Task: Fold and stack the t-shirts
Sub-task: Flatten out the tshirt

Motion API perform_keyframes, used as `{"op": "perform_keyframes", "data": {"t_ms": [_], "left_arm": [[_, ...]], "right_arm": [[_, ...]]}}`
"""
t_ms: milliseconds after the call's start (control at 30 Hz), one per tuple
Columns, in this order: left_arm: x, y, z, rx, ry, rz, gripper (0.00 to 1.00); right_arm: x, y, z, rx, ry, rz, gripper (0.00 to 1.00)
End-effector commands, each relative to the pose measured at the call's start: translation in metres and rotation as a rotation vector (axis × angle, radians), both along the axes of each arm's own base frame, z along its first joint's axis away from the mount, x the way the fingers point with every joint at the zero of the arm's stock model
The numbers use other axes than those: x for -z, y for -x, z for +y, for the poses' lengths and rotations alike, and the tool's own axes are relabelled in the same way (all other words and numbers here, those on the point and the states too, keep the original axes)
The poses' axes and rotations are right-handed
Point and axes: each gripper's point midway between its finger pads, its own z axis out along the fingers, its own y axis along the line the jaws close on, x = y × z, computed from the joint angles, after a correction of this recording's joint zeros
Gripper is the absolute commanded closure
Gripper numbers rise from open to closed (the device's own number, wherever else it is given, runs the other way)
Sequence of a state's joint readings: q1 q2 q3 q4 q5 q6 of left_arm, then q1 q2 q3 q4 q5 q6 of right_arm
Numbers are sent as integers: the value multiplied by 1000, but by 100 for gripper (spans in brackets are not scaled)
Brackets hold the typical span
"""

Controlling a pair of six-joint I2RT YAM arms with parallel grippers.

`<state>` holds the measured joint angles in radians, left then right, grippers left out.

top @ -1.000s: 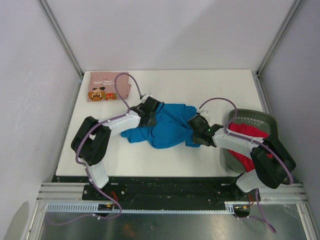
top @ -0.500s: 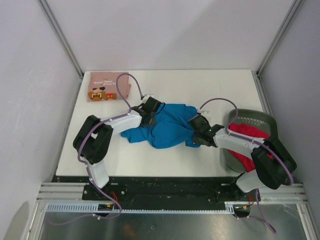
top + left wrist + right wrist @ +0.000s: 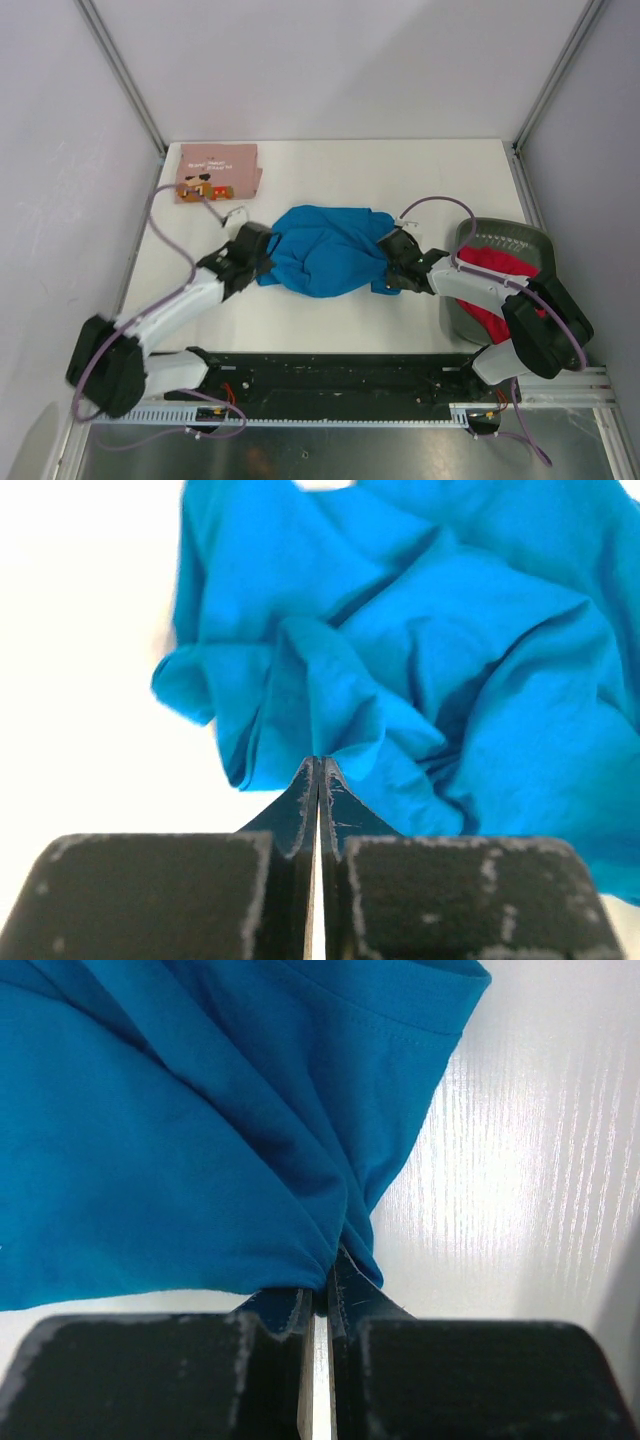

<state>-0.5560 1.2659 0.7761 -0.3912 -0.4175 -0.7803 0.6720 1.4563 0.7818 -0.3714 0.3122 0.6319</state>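
blue t-shirt (image 3: 325,250): crumpled, soft | left pincer (image 3: 318,767): empty, above it | right pincer (image 3: 326,1285): pinching its edge

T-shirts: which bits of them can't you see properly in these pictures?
Pink t-shirt: top view, white writing too small to read.
Red t-shirt in the basket: top view, the right arm covers part.
Blue t-shirt: crumpled, sleeves lost in folds; both wrist views cut it off at the edges.

Only txt in sight: small white lines on the pink t-shirt (image 3: 236,166), far-left of desk, too tiny to read. Nothing else legible.
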Motion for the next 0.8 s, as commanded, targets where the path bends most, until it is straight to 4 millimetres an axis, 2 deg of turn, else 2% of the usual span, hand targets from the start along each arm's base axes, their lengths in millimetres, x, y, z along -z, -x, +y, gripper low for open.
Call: {"op": "perform_keyframes", "data": {"t_ms": [0, 167, 333, 433, 533, 633, 767], "left_arm": [[22, 40, 24, -176, 138, 5, 100], [57, 76, 37, -266, 222, 54, 100], [70, 87, 38, -290, 251, 88, 100], [67, 86, 37, -269, 242, 84, 99], [60, 85, 39, -249, 239, 57, 85], [49, 86, 44, -247, 249, 9, 75], [30, 84, 48, -231, 255, -60, 68]], "right_arm": [[-3, 2, 2, -18, -20, -5, 100], [-5, 11, 1, -40, -18, 16, 98], [-25, 18, -5, -44, -41, -6, 84], [-38, 21, -14, -30, -49, -27, 76], [-44, 23, -22, -17, -49, -34, 72], [-42, 26, -27, -12, -42, -26, 70], [-36, 28, -27, -13, -40, -11, 69]]}}
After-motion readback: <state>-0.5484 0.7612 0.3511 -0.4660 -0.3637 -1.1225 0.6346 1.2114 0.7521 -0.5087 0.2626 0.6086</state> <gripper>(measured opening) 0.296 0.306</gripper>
